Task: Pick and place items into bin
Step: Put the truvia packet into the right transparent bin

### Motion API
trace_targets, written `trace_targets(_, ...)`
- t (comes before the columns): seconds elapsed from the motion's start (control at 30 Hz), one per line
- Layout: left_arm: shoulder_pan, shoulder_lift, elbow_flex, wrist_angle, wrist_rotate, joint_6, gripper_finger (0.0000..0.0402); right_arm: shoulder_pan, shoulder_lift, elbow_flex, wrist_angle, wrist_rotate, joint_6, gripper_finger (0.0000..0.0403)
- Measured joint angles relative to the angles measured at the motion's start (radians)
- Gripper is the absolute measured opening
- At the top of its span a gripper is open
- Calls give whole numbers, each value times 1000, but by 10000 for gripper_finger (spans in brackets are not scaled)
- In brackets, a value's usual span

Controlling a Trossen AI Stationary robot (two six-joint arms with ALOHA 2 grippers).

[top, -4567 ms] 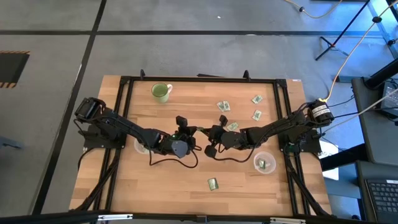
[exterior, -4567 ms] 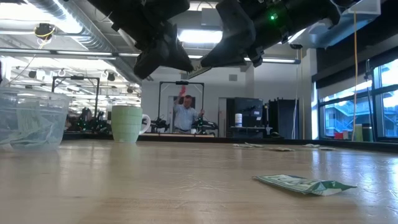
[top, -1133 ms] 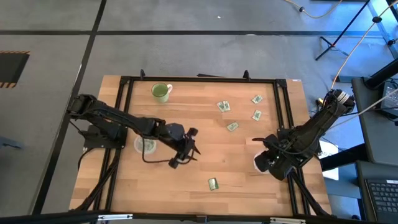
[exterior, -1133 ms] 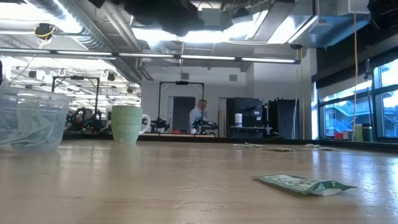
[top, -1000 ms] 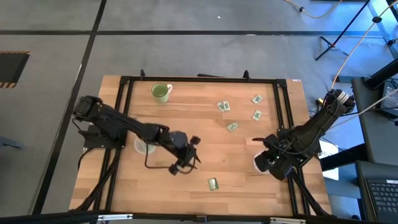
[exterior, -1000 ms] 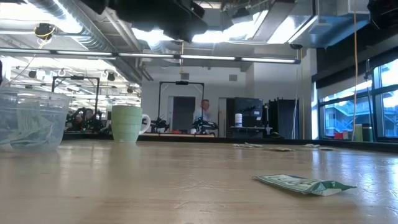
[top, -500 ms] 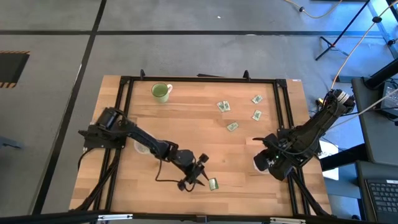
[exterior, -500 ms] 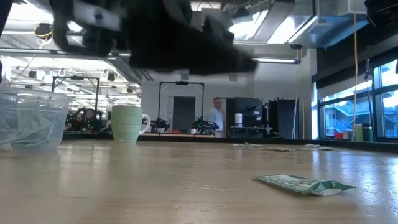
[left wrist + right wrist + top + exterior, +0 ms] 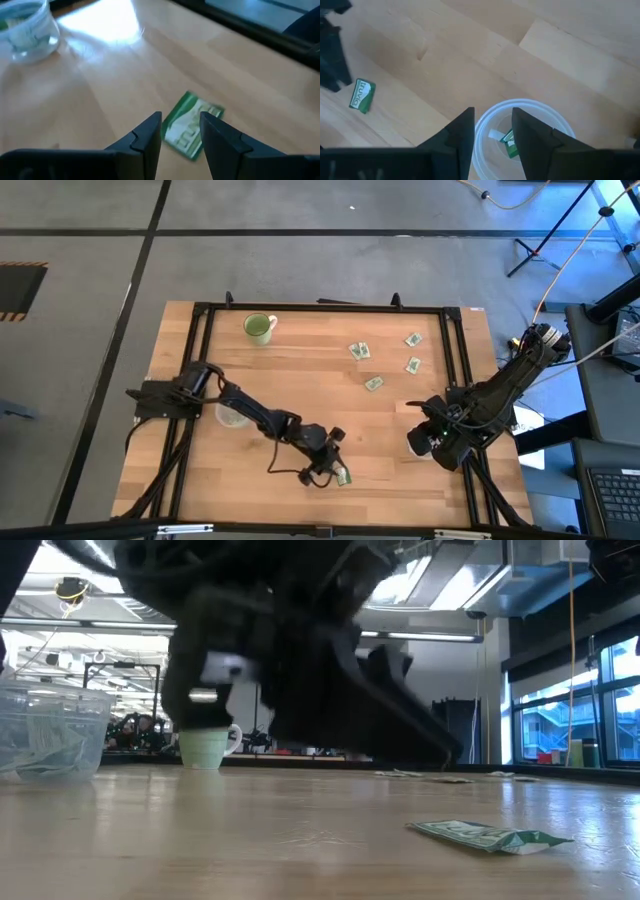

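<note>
A green-and-white packet (image 9: 192,127) lies flat on the wooden table near its front edge (image 9: 343,476); it also shows in the low view (image 9: 490,836). My left gripper (image 9: 181,120) hovers open just above and to the left of it (image 9: 332,460), without touching it. My right gripper (image 9: 492,130) stands open above a clear round bin (image 9: 520,106) at the table's right (image 9: 420,442). One packet (image 9: 509,137) lies in that bin. Several more packets lie at the far right, such as one (image 9: 359,350) and another (image 9: 413,365).
A second clear bin (image 9: 232,416) holding packets stands at the left, under my left arm. A light-green mug (image 9: 259,328) stands at the far left. A black frame (image 9: 320,307) runs around the table. Bare wood lies in the middle.
My left gripper has swept from the table's middle toward the near edge and to the right, coming down beside the lone packet near the front. It has opened partway. The packet has not moved.
</note>
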Motion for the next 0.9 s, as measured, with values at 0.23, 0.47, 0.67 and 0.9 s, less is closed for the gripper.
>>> trace_targets(0.23, 10, 49, 0, -4, 2, -12, 127, 0, 0, 0, 0, 0, 0, 133)
trace_targets(0.47, 12, 67, 1, 12, 27, -47, 127, 0, 0, 0, 0, 0, 0, 133)
trace_targets(0.67, 12, 68, 1, 7, 27, -49, 117, 0, 0, 0, 0, 0, 0, 133)
trace_targets(0.9, 14, 67, 3, -35, 27, -70, 59, 0, 0, 0, 0, -1, 0, 133)
